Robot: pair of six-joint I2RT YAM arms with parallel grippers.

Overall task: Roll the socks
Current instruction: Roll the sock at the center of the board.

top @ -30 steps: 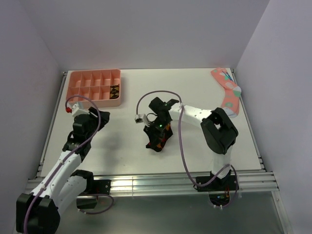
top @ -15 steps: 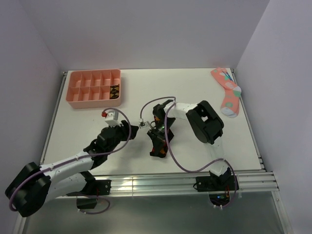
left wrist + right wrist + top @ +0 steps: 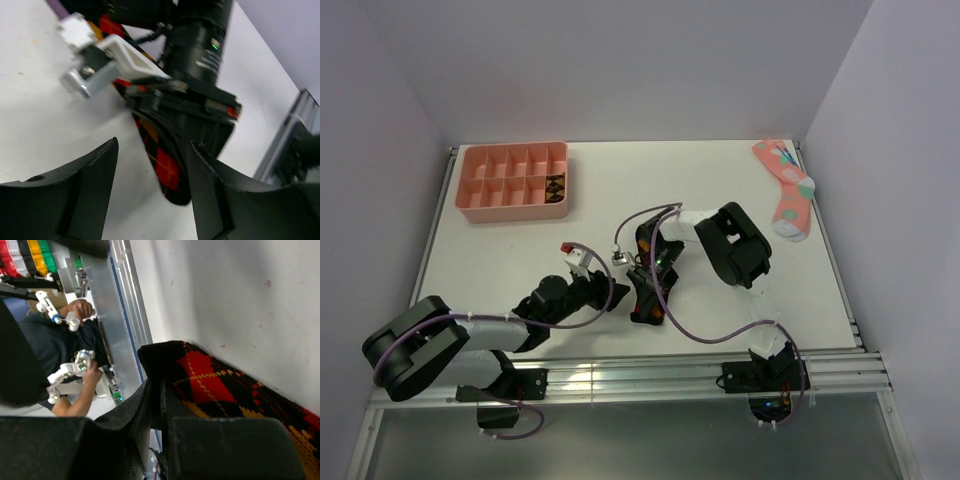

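The left gripper (image 3: pixel 611 291) sits just left of the dark argyle sock (image 3: pixel 647 296), its jaws spread wide and holding nothing. That sock, with red and orange diamonds, lies stretched out on the white table (image 3: pixel 720 180). The right gripper (image 3: pixel 160 400) is clamped on the sock's dark edge from above. Far up-left of the sock, a pink tray (image 3: pixel 510 213) holds a dark patterned bundle (image 3: pixel 555 187) in its near right compartment. Far up-right lies a pink sock (image 3: pixel 788 190).

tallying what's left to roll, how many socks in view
3: red argyle sock in the right gripper mid-table, argyle bundle in the pink tray, pink sock far right. Others possibly hidden.
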